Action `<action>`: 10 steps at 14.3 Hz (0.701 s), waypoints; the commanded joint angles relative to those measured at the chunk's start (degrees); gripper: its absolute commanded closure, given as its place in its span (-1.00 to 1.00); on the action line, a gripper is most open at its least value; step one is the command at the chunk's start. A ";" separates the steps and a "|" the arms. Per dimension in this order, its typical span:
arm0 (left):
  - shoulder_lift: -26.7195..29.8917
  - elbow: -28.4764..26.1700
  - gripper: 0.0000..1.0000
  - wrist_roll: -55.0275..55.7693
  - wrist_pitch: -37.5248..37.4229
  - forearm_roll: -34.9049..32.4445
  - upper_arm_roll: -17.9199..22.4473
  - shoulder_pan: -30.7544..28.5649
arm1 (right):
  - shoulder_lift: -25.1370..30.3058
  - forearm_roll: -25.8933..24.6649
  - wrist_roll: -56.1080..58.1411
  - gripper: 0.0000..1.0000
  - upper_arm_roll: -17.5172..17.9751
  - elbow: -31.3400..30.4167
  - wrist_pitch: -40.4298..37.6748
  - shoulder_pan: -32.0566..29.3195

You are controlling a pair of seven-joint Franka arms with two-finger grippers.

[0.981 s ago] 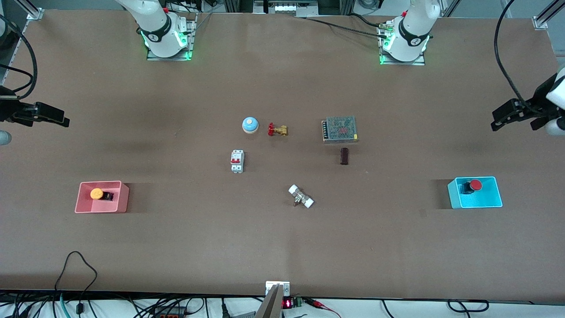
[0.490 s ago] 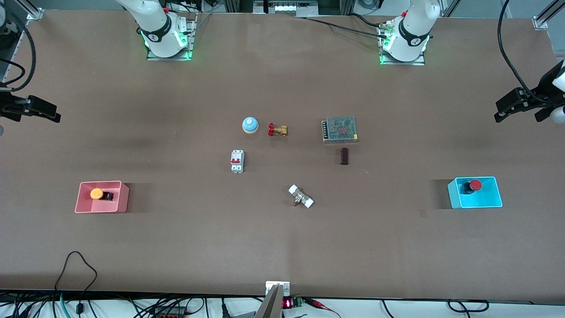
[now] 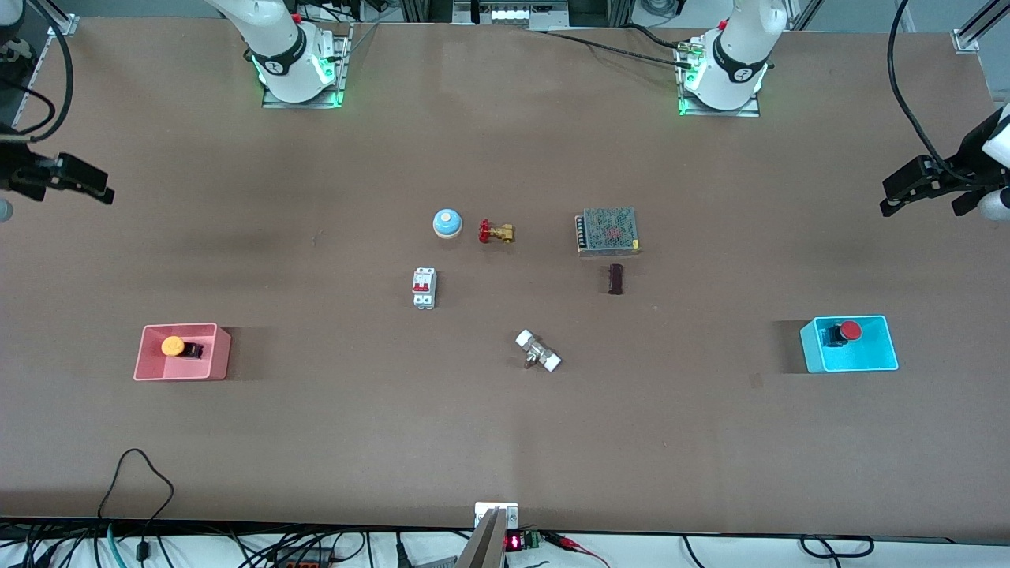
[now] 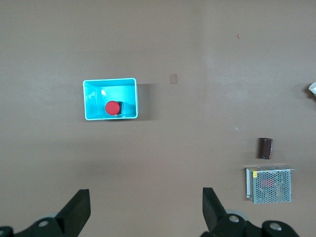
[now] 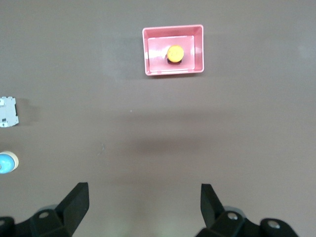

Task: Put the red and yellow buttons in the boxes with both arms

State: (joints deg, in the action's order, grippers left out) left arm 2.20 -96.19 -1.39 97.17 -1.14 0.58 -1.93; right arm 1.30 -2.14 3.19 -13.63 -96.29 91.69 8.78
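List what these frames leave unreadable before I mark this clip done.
- Right gripper: front view's edge cuts off its arm.
- Left gripper: likewise at the other edge.
- Yellow button in the pink box: the cap hides its black body in the right wrist view.
- Red button in the cyan box: same in the left wrist view.
- Power supply: label too small.

You see two white arms: right arm [image 3: 272, 35], left arm [image 3: 742, 39], black joint bands, green-lit bases. Black grippers: left gripper [image 4: 143, 212], right gripper [image 5: 143, 210], blunt black fingers [image 4: 79, 210], black cables above.
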 commanded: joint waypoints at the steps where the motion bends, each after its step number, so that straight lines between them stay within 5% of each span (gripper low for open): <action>1: 1.14 -0.93 -1.00 -0.54 -0.31 1.14 0.39 0.35 | 3.10 -0.67 -0.82 -1.00 0.27 -2.68 -0.19 0.19; 10: 1.23 -0.41 -1.00 -0.45 -1.37 1.14 0.30 0.35 | 0.90 -0.76 -0.64 -1.00 0.36 1.28 -0.46 0.10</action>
State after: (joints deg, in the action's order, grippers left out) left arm 2.26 -96.19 -1.39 96.54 -1.13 0.58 -1.92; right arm 2.84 -2.14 3.19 -13.58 -96.30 91.60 8.80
